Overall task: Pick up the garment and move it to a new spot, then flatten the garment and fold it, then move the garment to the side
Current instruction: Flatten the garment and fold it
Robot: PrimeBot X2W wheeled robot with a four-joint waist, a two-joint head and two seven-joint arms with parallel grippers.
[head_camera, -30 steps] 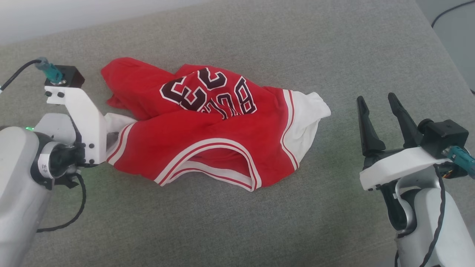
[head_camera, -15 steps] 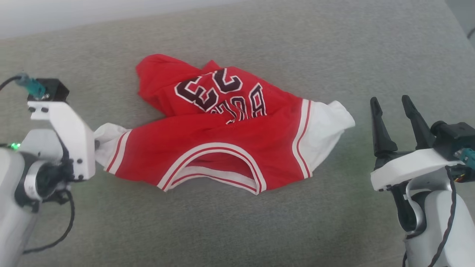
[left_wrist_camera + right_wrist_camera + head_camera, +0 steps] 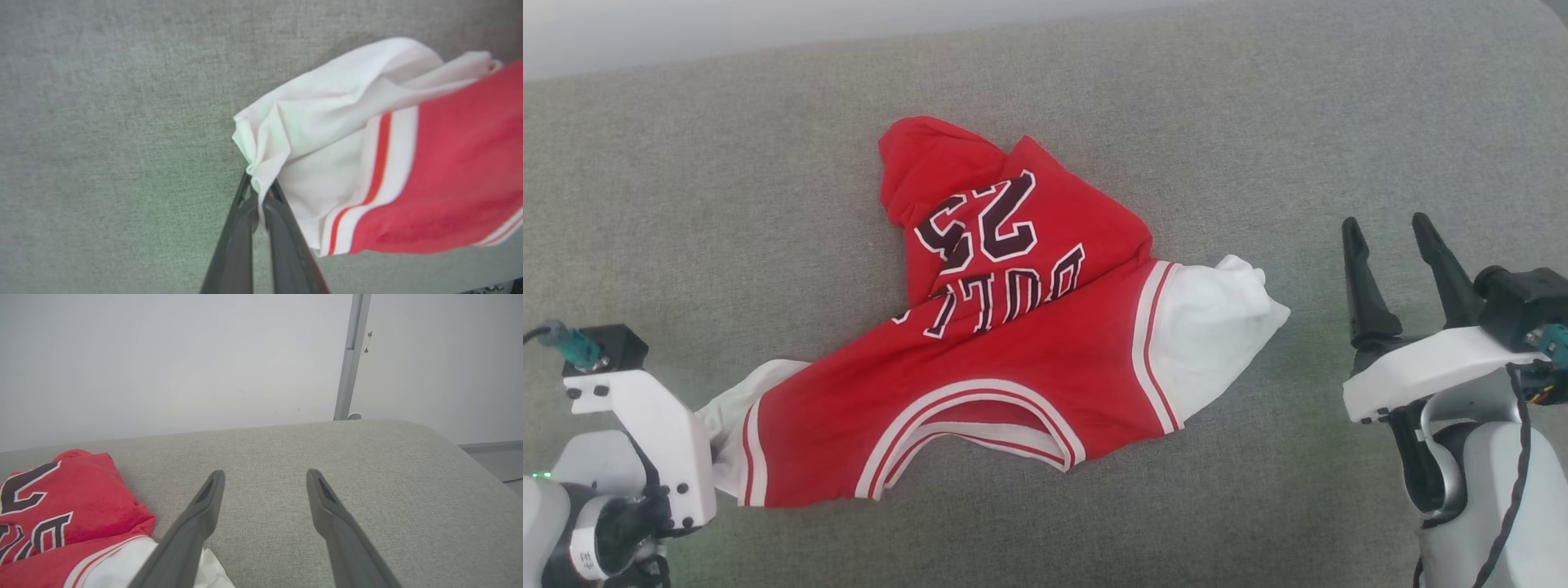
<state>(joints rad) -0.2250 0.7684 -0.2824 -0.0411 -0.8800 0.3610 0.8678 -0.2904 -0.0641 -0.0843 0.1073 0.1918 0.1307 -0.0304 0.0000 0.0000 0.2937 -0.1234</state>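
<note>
The garment (image 3: 1029, 359) is a red jersey with white sleeves, striped trim and black lettering with the number 23. It lies crumpled on the grey fabric surface (image 3: 1258, 122), collar opening toward me. My left gripper (image 3: 259, 190) is shut on the bunched edge of its white left sleeve (image 3: 310, 122); in the head view that gripper (image 3: 712, 425) sits at the lower left, its fingers behind the white wrist mount. My right gripper (image 3: 1387, 224) stands open over bare fabric, to the right of the other white sleeve (image 3: 1217, 327). The garment (image 3: 61, 510) shows left of the open right gripper (image 3: 265, 473).
A white wall runs behind the grey surface, with a grey metal post (image 3: 351, 355) against it. The surface rounds off at its right end (image 3: 470, 457), with floor beyond. Bare fabric lies all round the garment.
My left gripper has shut on the white sleeve and drawn it toward the near left, stretching the garment out. The head camera has shifted too. The right gripper stays open.
</note>
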